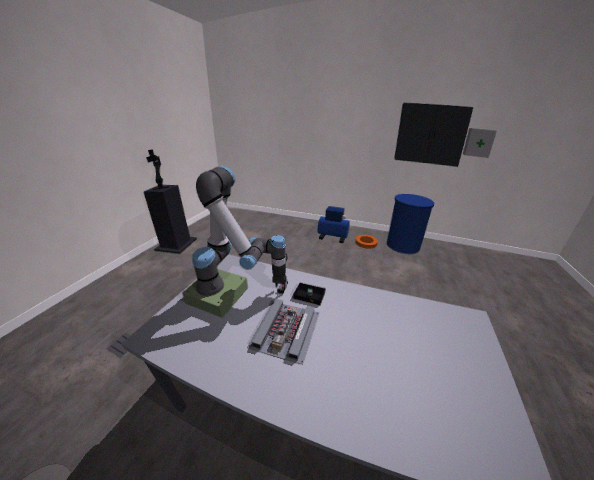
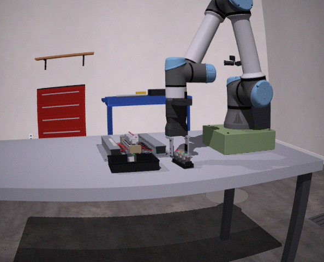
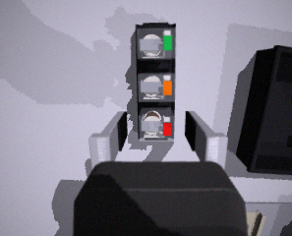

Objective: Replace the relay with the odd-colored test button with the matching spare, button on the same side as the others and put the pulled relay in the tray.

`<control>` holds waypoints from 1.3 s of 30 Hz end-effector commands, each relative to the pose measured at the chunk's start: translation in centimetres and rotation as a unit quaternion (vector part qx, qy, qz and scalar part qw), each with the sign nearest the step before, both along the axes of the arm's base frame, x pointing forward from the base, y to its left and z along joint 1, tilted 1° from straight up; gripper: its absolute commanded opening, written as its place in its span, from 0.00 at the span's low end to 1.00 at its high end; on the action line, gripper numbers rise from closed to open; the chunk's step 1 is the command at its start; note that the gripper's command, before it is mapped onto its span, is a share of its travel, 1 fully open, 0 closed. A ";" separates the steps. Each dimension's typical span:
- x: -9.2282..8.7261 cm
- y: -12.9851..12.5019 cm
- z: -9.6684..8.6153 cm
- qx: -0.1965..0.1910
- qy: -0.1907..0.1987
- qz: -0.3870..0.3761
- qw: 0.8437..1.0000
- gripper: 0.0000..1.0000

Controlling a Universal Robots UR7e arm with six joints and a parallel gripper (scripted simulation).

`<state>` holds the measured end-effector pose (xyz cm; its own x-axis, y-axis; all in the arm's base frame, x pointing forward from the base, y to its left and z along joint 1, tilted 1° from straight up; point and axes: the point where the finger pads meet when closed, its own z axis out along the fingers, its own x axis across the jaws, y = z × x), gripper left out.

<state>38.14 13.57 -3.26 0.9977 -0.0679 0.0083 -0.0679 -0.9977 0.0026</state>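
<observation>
A small black rack (image 3: 155,81) holds three spare relays in a line: one with a green button (image 3: 155,43), one with an orange button (image 3: 155,87) and one with a red button (image 3: 155,125). My gripper (image 3: 155,123) is open, its two fingers on either side of the red-button spare, apart from it. The rack also shows in the exterior view (image 2: 181,159), under the gripper (image 2: 179,146). The relay panel (image 2: 132,143) carries a row of relays with red buttons. The black tray (image 2: 133,162) holds a relay with a green button (image 2: 131,158).
The tray's edge (image 3: 273,108) stands close to the right of my right finger. The arm's green base (image 2: 238,138) lies beyond the rack. Two grey ducts (image 1: 282,330) flank the relay row on the panel.
</observation>
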 end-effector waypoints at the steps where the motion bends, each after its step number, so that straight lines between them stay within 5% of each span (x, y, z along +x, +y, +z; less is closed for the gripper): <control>1: 0.1 0.0 -0.1 0.000 -0.001 0.000 1.000 1.00; 23: 0.1 0.0 -1.3 0.000 -0.001 0.000 1.000 1.00; 24: 0.1 0.0 -1.2 0.000 -0.001 0.000 1.000 0.00; 39: 0.1 0.0 -1.2 0.000 -0.001 0.000 1.000 0.00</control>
<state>38.17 13.57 -4.53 0.9977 -0.0679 0.0086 -0.0679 -0.9977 0.0025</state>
